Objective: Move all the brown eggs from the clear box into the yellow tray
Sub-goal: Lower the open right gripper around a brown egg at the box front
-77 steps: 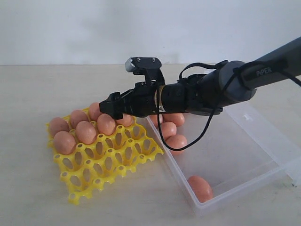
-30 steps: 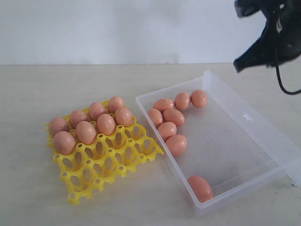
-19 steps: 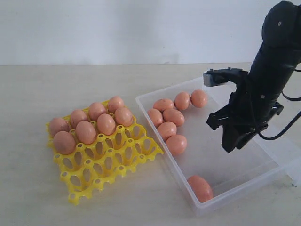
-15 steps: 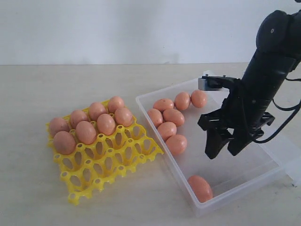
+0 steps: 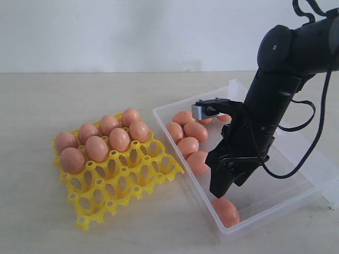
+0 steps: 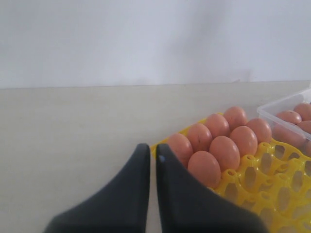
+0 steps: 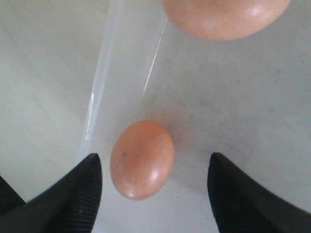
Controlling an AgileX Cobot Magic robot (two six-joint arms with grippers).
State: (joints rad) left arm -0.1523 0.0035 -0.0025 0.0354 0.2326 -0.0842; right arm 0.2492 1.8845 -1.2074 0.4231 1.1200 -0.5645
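Exterior view, 8 brown eggs [image 5: 97, 148] in yellow tray [image 5: 127, 182], R tool [image 5: 224, 189] apart, L tool [image 6: 153, 150] together

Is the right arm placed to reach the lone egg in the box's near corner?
Probably yes: the tool hangs open right above that egg with nothing between; the box wall runs close beside it.

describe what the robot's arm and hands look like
The right arm is matte black with rounded tubular segments, a thin black cable looping beside it and a small silver-grey block near the wrist. The right hand and left hand have dark, tapering fingers. No markings are readable.
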